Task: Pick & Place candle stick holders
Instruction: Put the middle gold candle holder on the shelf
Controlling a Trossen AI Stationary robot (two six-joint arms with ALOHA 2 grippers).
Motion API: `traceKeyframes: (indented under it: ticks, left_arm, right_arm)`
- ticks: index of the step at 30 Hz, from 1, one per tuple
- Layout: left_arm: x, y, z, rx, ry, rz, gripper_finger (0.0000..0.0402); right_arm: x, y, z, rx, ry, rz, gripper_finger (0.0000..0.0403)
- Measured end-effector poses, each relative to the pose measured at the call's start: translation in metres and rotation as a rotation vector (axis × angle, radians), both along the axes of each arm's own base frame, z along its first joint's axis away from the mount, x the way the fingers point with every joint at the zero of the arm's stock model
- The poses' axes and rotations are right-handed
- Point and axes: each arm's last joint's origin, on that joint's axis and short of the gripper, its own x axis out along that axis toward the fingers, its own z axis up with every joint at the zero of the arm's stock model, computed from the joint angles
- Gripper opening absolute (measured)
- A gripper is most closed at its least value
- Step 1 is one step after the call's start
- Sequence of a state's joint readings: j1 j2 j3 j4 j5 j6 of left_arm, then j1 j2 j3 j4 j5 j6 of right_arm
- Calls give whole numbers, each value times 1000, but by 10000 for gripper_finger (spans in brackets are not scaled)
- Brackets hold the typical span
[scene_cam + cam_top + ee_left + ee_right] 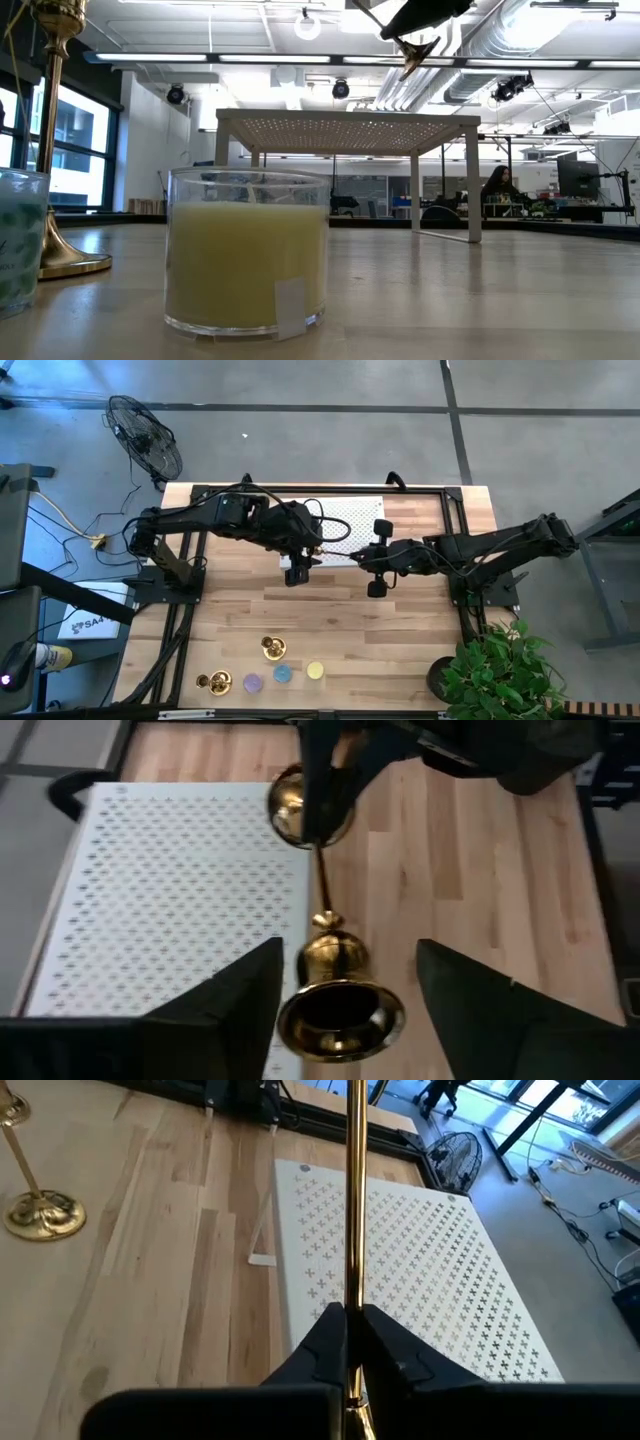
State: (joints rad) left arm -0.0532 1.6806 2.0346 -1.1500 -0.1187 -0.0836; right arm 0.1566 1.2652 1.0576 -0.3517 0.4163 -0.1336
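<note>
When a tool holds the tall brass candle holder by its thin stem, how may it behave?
The candle holder looks polished, so it probably slips easily in the right tool. Its flared end seems heavier than the thin stem, so it may swing.

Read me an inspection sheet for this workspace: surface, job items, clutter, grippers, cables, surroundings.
Surface: wooden table, white perforated stand at the back.
Job's things: slim-stemmed holder held in the air; second holder and third holder near the front edge.
Clutter: three candles beside those.
Grippers: right gripper shut on the stem; left gripper open, flanking the candle cup.
Cables: yellow cable on the floor.
Surroundings: fan, plant, person beyond.
</note>
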Motion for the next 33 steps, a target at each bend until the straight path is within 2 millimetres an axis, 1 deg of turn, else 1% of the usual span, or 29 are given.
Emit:
traceKeyframes:
  ticks: [5, 9, 12, 15, 17, 20, 22, 27, 30, 33]
  left_arm:
    - [-2, 2, 2, 12, -9, 56, 258]
    - [-10, 2, 8, 8, -30, 70, 259]
    - [-18, 2, 14, -6, -40, 69, 258]
    - [-26, 3, 16, -4, -19, 70, 258]
    - [-36, 4, 17, 2, 11, 75, 258]
    - [-48, 5, 22, 9, 14, 113, 258]
    - [-54, 6, 22, -8, 38, 150, 258]
    - [-71, 7, 23, -51, 97, 220, 258]
    - [-81, 7, 21, -65, 152, 259, 259]
    - [-84, 8, 22, -56, 155, 292, 259]
  right_arm:
    - [-3, -3, -2, -73, 24, -102, 7]
    - [-6, -7, -4, -157, 51, -219, 7]
    - [-13, -11, 1, -198, 37, -317, 7]
    - [-26, -15, 11, -233, 7, -380, 7]
    - [-37, -18, 22, -226, -29, -390, 7]
    - [-59, -24, 39, -186, -97, -379, 7]
    - [-75, -29, 51, -151, -160, -378, 7]
    - [-107, -42, 73, -101, -298, -409, 7]
    - [-115, -50, 82, -115, -357, -403, 7]
    - [-117, -59, 89, -122, -404, -364, 7]
